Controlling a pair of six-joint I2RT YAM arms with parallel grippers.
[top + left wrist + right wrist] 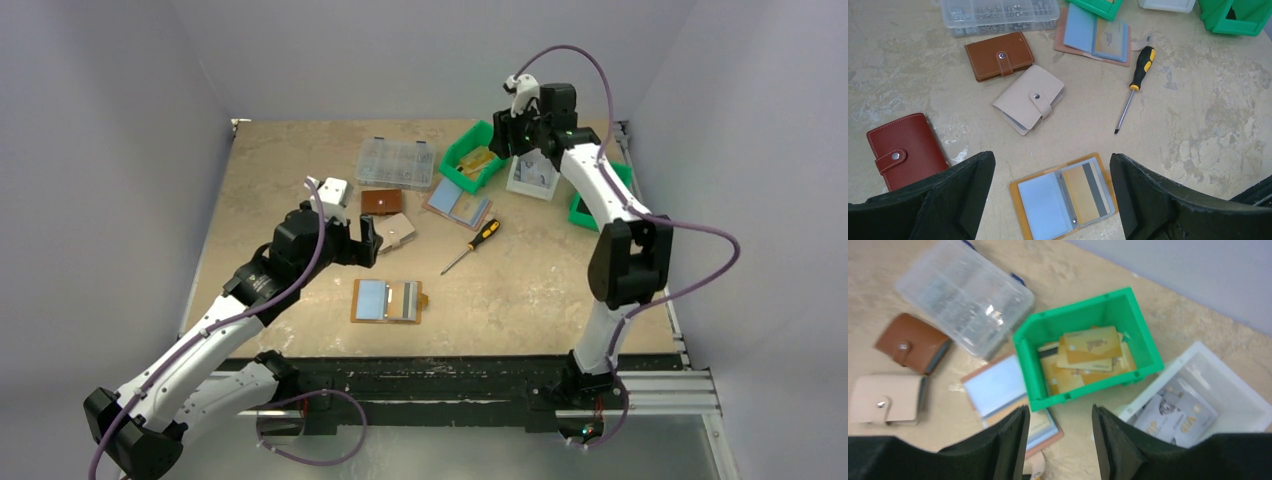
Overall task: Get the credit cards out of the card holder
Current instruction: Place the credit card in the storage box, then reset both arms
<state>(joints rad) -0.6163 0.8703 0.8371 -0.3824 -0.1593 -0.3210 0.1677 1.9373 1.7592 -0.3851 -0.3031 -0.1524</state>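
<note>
One red leather wallet point(903, 150), left-wrist view only, beside left end effector point(1052, 197), wide apart, empty; right end effector point(1060, 440) parted, empty.

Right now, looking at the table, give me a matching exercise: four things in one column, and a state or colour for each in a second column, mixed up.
Things:
1. card holder
2. brown wallet
3. green bin
4. screwdriver

States:
A. black and yellow handle
B. lying open and flat
C. snapped shut
D. gold cards piled inside

Pairs: 1-B, 2-C, 3-D, 4-A.
</note>
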